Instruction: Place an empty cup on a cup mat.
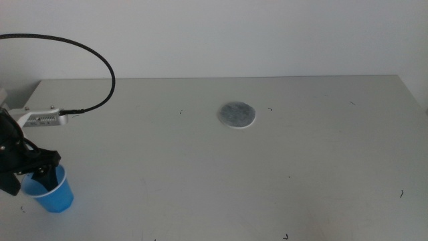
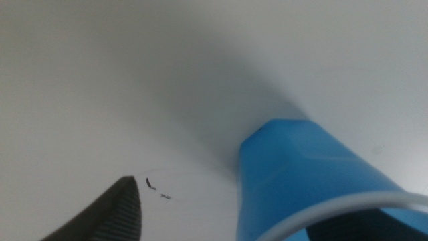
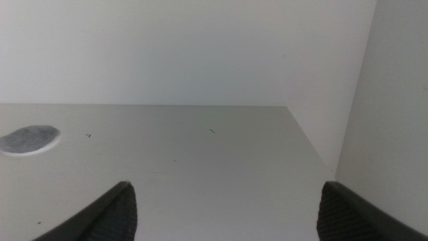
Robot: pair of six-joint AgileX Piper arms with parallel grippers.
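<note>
Left gripper [image 1: 33,175] straddles the upright cup's [image 1: 53,194] rim near the table's [image 1: 321,174] front-left corner, grip unconfirmed; cup mat [image 1: 237,114] lies well apart, rearward-right; right gripper [image 3: 224,207] waits, jaws spread, empty.

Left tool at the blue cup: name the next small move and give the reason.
Probably close on the rim and lift. The left tool sits at the cup, one dark finger outside the wall, and the cup stands upright on the table, well apart from the cup mat. A firm grip isn't visible yet. The right tool waits open.
</note>
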